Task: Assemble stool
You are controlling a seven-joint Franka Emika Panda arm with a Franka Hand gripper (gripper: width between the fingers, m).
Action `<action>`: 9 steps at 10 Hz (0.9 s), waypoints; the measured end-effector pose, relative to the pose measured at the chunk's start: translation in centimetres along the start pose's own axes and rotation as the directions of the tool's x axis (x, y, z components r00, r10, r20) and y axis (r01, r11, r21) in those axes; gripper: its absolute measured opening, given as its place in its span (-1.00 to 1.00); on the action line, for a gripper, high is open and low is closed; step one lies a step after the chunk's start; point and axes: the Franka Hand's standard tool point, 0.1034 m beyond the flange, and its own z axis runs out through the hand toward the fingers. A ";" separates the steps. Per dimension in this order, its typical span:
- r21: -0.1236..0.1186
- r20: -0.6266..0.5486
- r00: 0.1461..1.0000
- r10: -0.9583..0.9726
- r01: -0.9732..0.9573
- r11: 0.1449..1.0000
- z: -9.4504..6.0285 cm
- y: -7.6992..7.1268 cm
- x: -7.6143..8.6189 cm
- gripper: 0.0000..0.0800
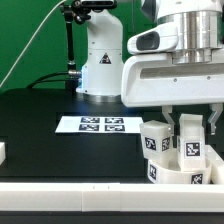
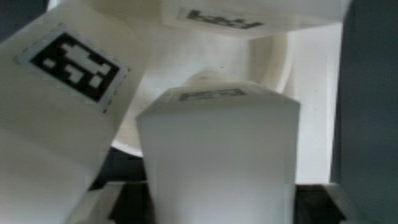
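Here, leg [image 1: 190,140] between tool [image 1: 186,124] fingers.

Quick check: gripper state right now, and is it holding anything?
Gripper: closed on a stool leg, upright over the seat.

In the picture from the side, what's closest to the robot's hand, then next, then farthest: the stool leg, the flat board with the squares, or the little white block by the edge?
1. The stool leg: right between the fingers of the hand.
2. The marker board: flat on the table, toward the exterior view's left of the hand.
3. The small white block: at the exterior view's far left edge.
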 end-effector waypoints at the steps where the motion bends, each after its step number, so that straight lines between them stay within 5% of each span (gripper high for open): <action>1: 0.010 -0.004 0.993 0.119 -0.119 0.993 0.0 0.0 0.0 -0.15; 9: 0.032 0.016 0.765 0.644 -0.644 0.764 0.1 -0.2 -0.1 -0.15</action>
